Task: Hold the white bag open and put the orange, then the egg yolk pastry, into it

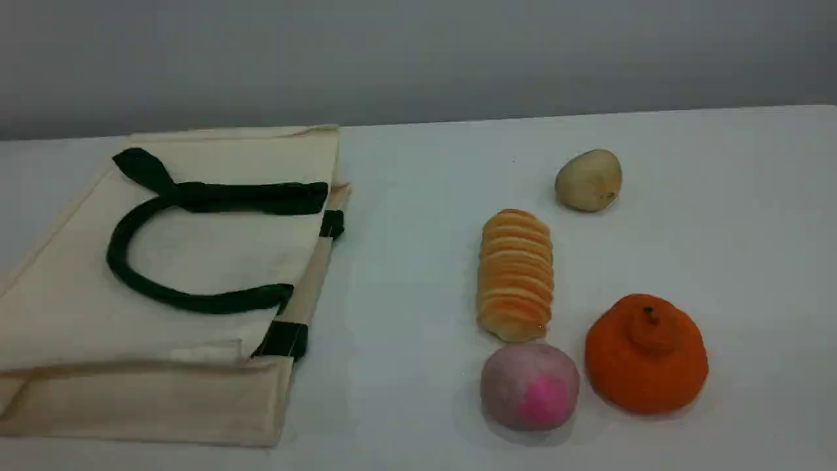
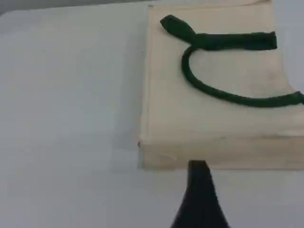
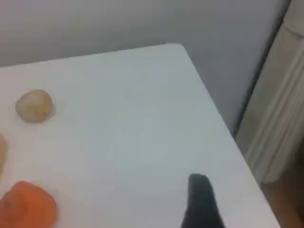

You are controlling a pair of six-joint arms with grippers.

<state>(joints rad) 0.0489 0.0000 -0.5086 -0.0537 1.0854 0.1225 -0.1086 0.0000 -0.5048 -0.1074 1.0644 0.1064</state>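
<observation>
The white bag (image 1: pixel 196 196) lies flat on the table's left side, its dark green handle (image 1: pixel 131 275) curled on top; it also fills the upper right of the left wrist view (image 2: pixel 213 118). The orange (image 1: pixel 646 356) sits front right and shows at the lower left of the right wrist view (image 3: pixel 26 206). The egg yolk pastry (image 1: pixel 588 180) rests further back (image 3: pixel 34 105). Neither arm shows in the scene view. One dark fingertip of my left gripper (image 2: pixel 198 167) hovers just short of the bag's near edge. My right gripper's fingertip (image 3: pixel 198 183) hangs over bare table right of the foods. Neither holds anything.
A ridged orange-striped bread roll (image 1: pixel 515 275) lies between bag and orange. A pinkish ball with a magenta patch (image 1: pixel 529 386) sits in front of it. The table's right edge and corner (image 3: pixel 180 47) drop off beside a white wall panel (image 3: pixel 280 104).
</observation>
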